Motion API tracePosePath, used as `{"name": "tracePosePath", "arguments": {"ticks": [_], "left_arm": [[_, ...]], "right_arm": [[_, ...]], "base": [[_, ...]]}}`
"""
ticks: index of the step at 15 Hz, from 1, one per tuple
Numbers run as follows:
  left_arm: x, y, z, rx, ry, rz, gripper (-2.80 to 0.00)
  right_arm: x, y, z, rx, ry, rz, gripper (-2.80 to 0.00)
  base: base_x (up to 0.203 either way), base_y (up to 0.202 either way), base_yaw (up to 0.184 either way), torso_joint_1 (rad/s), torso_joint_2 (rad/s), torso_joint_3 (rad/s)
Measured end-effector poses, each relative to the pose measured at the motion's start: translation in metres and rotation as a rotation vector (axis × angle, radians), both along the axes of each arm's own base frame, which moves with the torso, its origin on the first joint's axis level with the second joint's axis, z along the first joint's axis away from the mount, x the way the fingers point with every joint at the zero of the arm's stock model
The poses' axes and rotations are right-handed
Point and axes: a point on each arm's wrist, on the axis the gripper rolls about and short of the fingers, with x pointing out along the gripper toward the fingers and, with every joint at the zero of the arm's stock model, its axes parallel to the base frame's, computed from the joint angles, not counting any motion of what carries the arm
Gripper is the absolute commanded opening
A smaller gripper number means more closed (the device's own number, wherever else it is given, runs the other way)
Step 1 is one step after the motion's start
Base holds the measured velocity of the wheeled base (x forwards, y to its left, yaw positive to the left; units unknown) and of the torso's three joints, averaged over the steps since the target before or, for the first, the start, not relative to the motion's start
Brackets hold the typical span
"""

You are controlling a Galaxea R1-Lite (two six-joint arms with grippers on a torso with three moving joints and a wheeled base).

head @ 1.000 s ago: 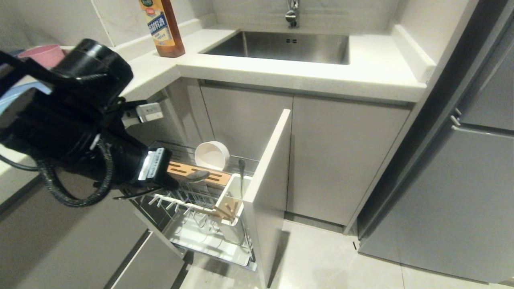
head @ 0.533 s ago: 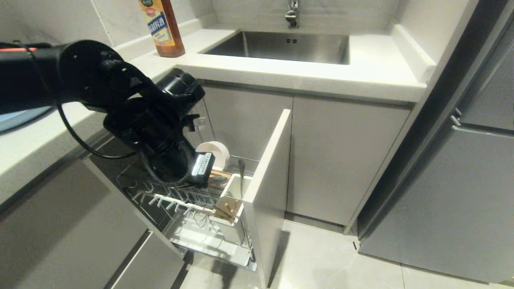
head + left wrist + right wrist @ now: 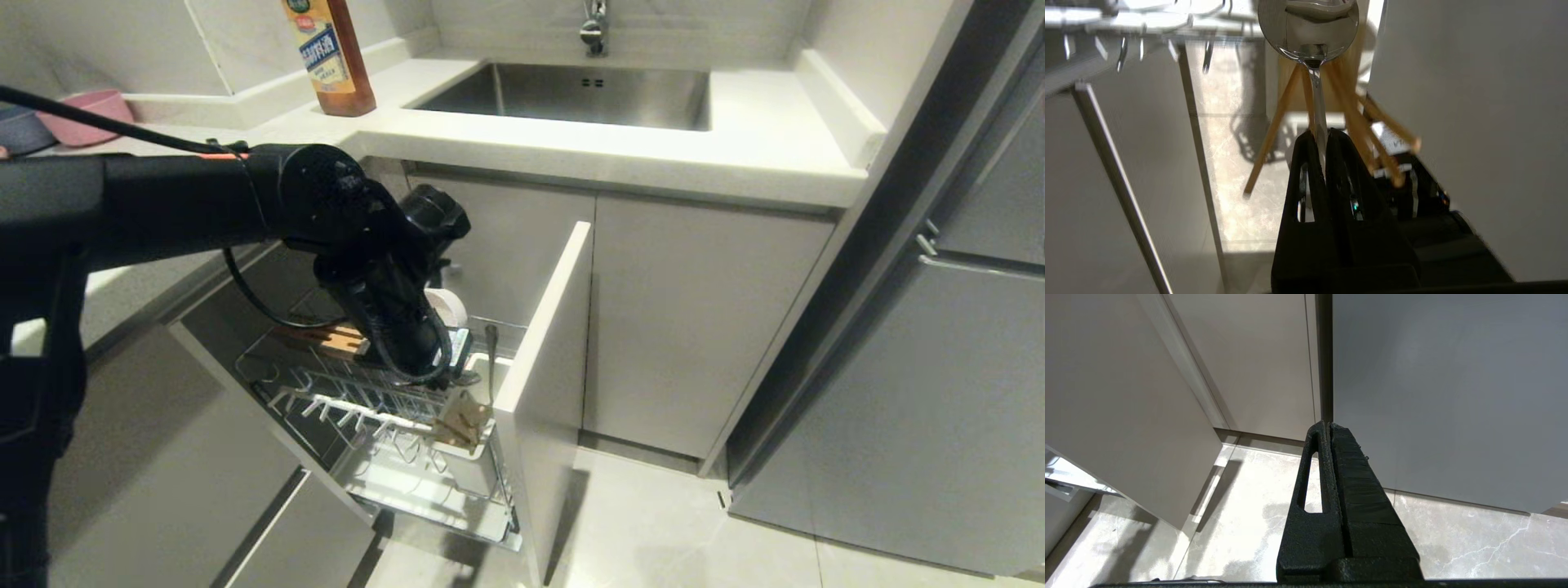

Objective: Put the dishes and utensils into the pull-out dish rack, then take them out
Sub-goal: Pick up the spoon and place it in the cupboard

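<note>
I've got the steel spoon (image 3: 1312, 61) running straight out from my left gripper (image 3: 1322, 136), handle nipped between the pressed-together fingers, polished bowl at the far end toward twelve o'clock. It hangs over the white utensil cup (image 3: 478, 425) at the front of the pull-out dish rack (image 3: 384, 457), chopsticks (image 3: 1355, 118) fanned just behind it. My right gripper (image 3: 1329, 426) is pressed together on nothing, well above the floor.

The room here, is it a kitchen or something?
Yes, it looks like a home kitchen. There is a steel sink with a tap set into a white counter, and a pull-out dish rack stands open from the cabinet below.
</note>
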Motion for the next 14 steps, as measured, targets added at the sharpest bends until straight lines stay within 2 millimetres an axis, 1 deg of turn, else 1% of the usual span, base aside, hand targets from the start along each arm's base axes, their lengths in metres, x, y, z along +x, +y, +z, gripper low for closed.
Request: {"name": "tracePosePath", "arguments": {"ticks": [6,14], "left_arm": [[0.018,-0.009,-0.022,0.006,0.003,-0.014,-2.8],[0.029,-0.015,-0.039,0.009,0.009,-0.024,-2.8]], "right_arm": [[0.0,0.0,0.0,0.0,0.0,0.0,-2.8],[0.0,0.0,0.0,0.0,0.0,0.0,-2.8]], "base": [[0.0,0.0,0.0,0.0,0.0,0.0],[0.0,0.0,0.0,0.0,0.0,0.0]]}}
